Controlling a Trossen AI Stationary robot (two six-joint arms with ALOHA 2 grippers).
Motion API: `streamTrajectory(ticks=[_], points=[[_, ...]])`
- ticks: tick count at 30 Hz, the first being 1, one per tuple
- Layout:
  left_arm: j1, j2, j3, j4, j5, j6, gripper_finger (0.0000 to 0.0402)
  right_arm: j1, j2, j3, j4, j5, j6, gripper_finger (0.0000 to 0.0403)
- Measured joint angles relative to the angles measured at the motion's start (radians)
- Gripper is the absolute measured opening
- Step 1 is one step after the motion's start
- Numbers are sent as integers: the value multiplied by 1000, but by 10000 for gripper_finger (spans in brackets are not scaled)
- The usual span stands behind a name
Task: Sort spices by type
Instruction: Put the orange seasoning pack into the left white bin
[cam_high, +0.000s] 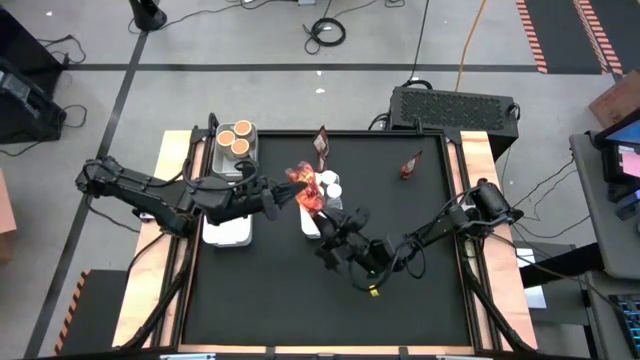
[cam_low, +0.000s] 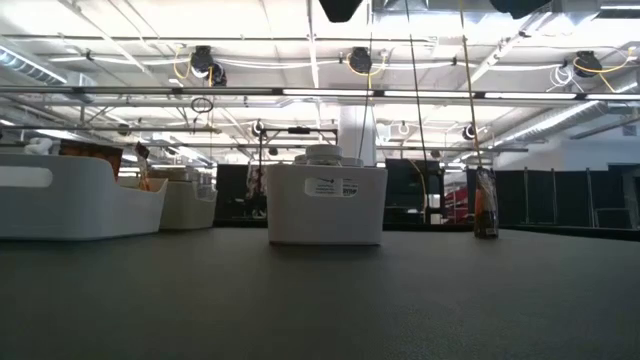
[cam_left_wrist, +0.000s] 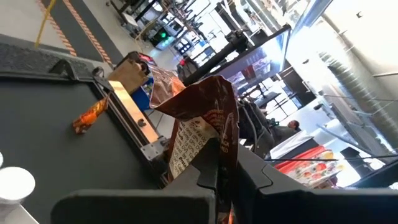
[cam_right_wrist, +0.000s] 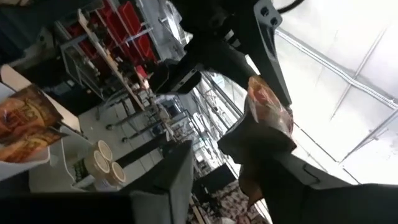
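Above the middle of the desk (cam_high: 420, 270), the left gripper (cam_high: 290, 196) has its jaws pinching a reddish-brown packet (cam_left_wrist: 202, 134). The right gripper (cam_high: 330, 232) is just beside it, jaws parted, the same packet (cam_right_wrist: 268, 109) lying against one finger. White-capped jars (cam_high: 330, 185) sit close by.

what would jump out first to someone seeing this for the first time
Both grippers meet at mid-table: the left gripper is shut on a reddish-brown packet, with the right gripper close beside it over a white tray. Behind them, a tray at the table's back left corner holds three orange-topped tubs.
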Motion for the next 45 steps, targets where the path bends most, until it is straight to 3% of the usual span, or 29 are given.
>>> streamTrajectory(ticks=[5,9,13,18,20,40,45], points=[[21,-16,0,-15,0,12,20,12,0,0,0,46,-31,178],[32,-20,0,-23,5,28,20,26,0,1,3,48,-36,173],[32,-20,0,-22,6,29,20,30,0,2,36,53,-8,130],[32,-20,0,-21,6,29,20,28,0,2,58,53,-8,30],[32,-20,0,-21,6,29,20,28,0,2,56,49,-9,9],[33,-19,0,-31,1,55,20,16,0,2,106,16,20,0],[33,-18,0,-31,0,28,20,5,0,2,112,-46,20,0]])
